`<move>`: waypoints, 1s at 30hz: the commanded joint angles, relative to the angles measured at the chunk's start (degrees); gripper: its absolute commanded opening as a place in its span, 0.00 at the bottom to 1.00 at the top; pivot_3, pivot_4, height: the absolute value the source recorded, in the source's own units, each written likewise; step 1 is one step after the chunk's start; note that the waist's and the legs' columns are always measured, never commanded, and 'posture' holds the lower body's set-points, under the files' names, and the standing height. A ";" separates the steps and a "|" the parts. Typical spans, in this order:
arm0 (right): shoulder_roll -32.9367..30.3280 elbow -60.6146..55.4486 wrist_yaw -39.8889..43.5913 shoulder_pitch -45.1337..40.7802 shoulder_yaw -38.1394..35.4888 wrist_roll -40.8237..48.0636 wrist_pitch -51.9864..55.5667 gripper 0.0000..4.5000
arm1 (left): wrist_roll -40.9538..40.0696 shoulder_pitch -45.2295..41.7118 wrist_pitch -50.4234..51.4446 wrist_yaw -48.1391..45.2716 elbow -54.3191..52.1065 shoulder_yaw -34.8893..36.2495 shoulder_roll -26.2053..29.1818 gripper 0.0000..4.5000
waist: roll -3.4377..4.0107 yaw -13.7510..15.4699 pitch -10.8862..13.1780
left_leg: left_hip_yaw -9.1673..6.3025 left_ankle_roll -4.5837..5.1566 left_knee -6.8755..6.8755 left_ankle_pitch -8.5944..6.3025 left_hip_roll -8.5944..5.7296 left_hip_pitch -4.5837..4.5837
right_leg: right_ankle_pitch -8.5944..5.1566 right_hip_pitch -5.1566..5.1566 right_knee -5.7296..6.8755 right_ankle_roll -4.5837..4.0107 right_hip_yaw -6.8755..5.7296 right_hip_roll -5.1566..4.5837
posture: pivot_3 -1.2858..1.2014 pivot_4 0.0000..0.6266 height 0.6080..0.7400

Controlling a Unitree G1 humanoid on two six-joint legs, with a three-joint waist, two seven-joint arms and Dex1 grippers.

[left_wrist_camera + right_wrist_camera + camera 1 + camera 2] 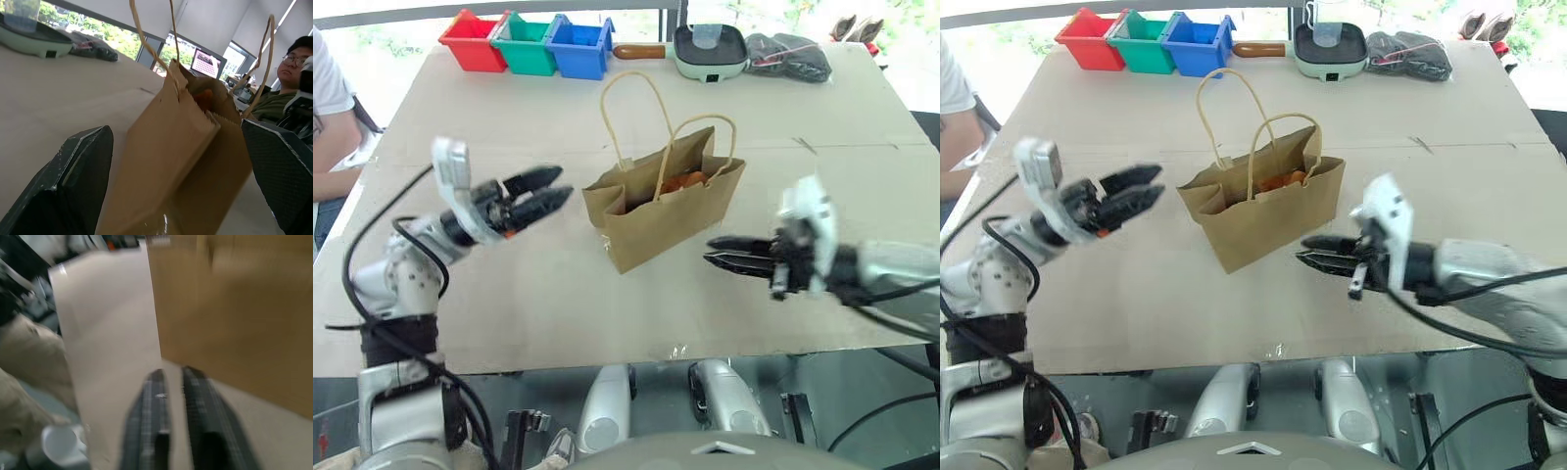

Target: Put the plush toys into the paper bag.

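The brown paper bag [656, 220] stands upright mid-table with its mouth open and both cord handles raised. An orange-brown plush toy [686, 181] shows inside the mouth, also visible as the orange toy [204, 98] in the left wrist view. My left gripper [555, 191] hovers open just left of the bag, pointing at its end without touching it. In its wrist view, the bag [171, 161] sits ahead between the two spread fingers [73, 186]. My right gripper [713, 253] is shut and empty, its tips close to the bag's front right side.
Red [473, 41], green [527, 44] and blue [578, 46] bins line the back left. A mint pan [709, 51] holding a cup and a dark grey pouch [790, 56] sit at the back. A person [331, 108] sits at the left; another person [288, 63] sits beyond the bag.
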 commanded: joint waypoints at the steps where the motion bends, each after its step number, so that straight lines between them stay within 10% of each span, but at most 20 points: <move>1: 5.26 5.94 2.53 -3.27 8.99 -12.27 -8.98 0.01 | 0.15 0.07 -1.61 -2.73 -3.28 -1.37 0.54 1.00 | 0.01 -0.03 0.01 | 0.02 0.00 0.01 0.00 0.00 0.01 | 0.00 0.00 0.00 0.00 0.02 0.01 | 0.52 0.24 1.00; 13: 22.61 23.91 4.83 -10.66 12.44 -24.05 -17.94 0.01 | 2.46 -0.31 -3.05 -2.98 -7.08 -7.18 -1.30 1.00 | 0.00 -0.16 0.00 | 0.02 0.00 -0.01 0.00 -0.01 -0.02 | 0.02 -0.02 0.03 -0.01 0.00 -0.02 | 0.52 0.24 1.00; 22: 24.07 24.28 7.55 -8.91 12.75 -28.71 -19.76 0.01 | 15.33 -0.38 -14.21 16.64 -8.85 -10.82 -13.07 1.00 | 0.00 0.74 -0.01 | 0.03 -0.01 0.04 0.00 -0.06 -0.03 | 0.04 0.00 0.05 0.00 0.02 -0.07 | 0.52 0.24 1.00; 30: 20.01 15.35 7.39 -1.24 8.41 -31.92 -26.78 0.00 | 13.53 -1.28 -17.19 18.87 -7.87 -10.18 -18.51 0.14 | 0.00 1.09 -0.01 | 0.02 -0.01 0.04 0.00 -0.06 -0.02 | 0.04 0.00 0.08 0.00 0.02 -0.06 | 0.52 0.24 1.00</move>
